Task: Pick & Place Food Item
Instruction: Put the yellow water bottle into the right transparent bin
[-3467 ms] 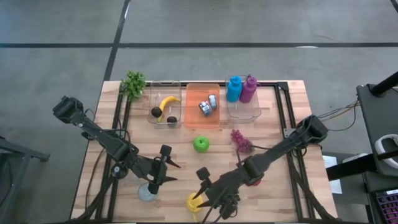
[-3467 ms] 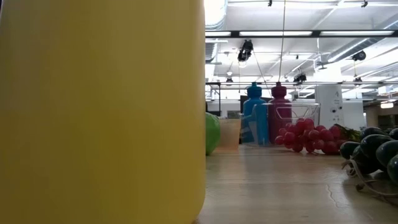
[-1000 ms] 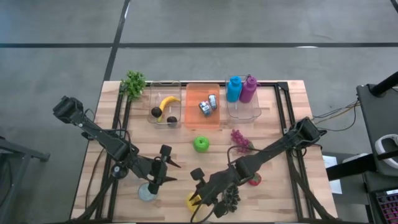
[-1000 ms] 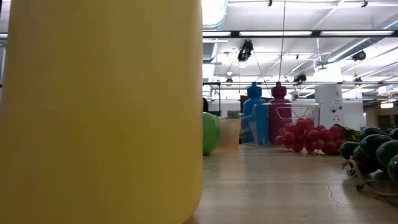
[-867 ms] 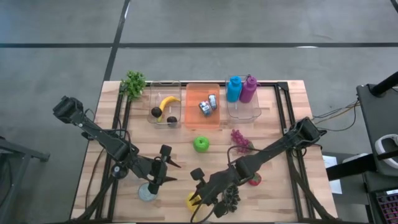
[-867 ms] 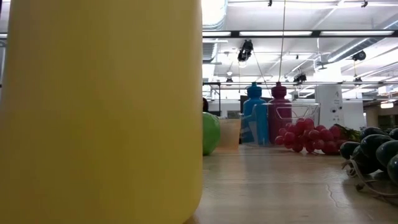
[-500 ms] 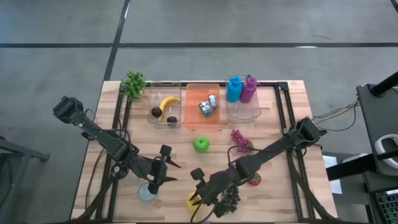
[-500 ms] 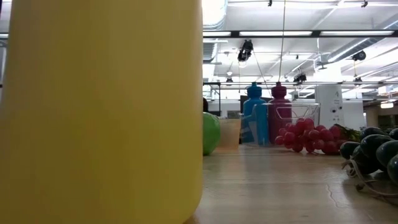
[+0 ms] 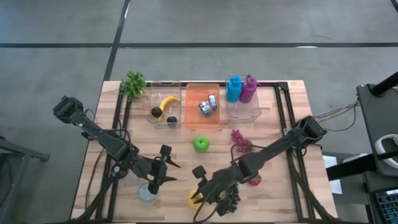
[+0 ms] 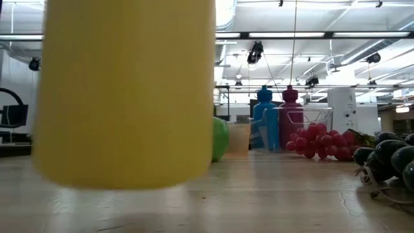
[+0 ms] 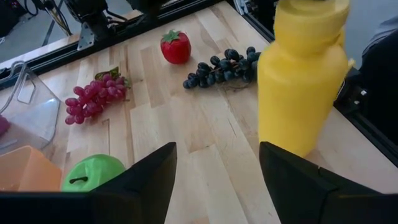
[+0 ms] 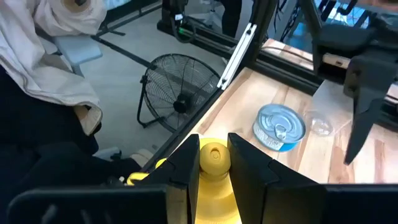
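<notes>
Wooden table (image 9: 292,99) | concrete floor (image 9: 62,37) | floor fan (image 12: 180,93) beside table

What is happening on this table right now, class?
The right gripper is shut on the cap of a yellow bottle and holds it just clear of the wooden table near the front edge. The left gripper hangs open nearby, above a tin can, holding nothing. A green apple, red grapes, dark grapes and a strawberry lie loose on the table.
</notes>
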You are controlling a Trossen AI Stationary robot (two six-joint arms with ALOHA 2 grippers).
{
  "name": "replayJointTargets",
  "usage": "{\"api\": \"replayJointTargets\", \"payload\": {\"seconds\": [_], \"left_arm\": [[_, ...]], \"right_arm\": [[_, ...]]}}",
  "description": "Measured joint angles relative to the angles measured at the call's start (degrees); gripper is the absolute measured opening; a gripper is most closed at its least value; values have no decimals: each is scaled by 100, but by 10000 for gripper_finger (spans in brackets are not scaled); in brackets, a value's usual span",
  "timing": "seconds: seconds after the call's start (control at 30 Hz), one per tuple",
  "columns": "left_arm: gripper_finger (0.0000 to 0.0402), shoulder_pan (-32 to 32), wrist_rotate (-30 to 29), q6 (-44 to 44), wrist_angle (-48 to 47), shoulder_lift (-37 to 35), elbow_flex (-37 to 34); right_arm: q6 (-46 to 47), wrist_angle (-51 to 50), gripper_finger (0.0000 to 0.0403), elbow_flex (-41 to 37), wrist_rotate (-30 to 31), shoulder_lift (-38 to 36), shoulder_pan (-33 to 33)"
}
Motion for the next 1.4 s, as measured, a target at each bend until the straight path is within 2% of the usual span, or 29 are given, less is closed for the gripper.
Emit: {"api": "replayJointTargets", "payload": {"seconds": [0.43,0.97,1.4], "left_arm": [[241,-2,1,2,-2,0,-2],[233,-2,1,13,-4,0,-2],[240,2,1,9,-4,0,-2]], "right_arm": [[123,-789,66,-1,121,-897,-29],[763,-2425,66,2,2359,-2453,-99],[1355,-3571,66,-81,4135,-3703,-606]]}}
